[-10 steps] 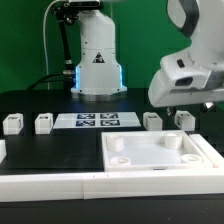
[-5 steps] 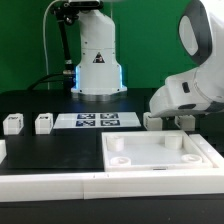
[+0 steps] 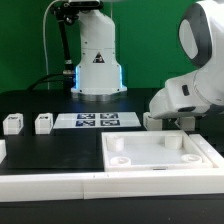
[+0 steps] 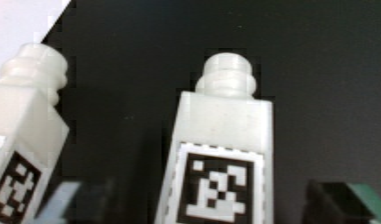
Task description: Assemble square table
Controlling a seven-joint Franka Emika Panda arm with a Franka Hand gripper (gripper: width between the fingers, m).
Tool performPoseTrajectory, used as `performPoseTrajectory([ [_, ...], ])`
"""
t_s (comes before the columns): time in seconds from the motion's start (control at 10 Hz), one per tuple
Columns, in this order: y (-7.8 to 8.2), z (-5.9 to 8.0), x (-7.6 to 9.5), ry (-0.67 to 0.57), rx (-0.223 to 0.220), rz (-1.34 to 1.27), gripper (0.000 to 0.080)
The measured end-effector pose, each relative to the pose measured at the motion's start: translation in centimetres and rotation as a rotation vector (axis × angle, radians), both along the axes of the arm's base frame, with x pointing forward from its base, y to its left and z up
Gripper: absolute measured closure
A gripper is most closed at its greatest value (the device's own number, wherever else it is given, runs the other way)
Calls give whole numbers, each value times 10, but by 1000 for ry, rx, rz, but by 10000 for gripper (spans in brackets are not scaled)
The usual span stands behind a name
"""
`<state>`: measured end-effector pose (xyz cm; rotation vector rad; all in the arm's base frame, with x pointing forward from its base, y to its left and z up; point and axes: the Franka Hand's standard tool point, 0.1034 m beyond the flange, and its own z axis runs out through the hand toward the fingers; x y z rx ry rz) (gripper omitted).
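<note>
The square table top [image 3: 160, 158] lies flat at the front right, its corner holes facing up. Two legs [image 3: 12, 123] [image 3: 43, 123] stand at the exterior view's left, and a third leg [image 3: 151, 120] stands behind the top. My gripper [image 3: 184, 122] is lowered over the fourth leg and hides it in the exterior view. In the wrist view that tagged leg [image 4: 222, 140] stands between the open jaws of my gripper [image 4: 208, 208], with a gap on each side. One dark finger [image 4: 347, 202] shows on each side of it. The neighbouring leg [image 4: 27, 130] stands close by.
The marker board [image 3: 97, 121] lies between the two pairs of legs. A long white rail [image 3: 50, 185] runs along the front edge and another [image 3: 215, 158] lies beside the table top. The robot base [image 3: 97, 60] stands at the back.
The arm has come down, so it now covers the rightmost leg. It has barely moved in the last half second.
</note>
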<state>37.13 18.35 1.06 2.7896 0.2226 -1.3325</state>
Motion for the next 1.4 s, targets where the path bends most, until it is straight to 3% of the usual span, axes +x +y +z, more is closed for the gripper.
performPoseTrajectory([
  [0.2,0,-1,-1,2,0,0,512],
  [0.8,-2,1,1,4,5,1,511],
  [1.1,-16,53,31,10,38,-6,509],
  [1.4,-17,54,39,-38,46,-16,509],
])
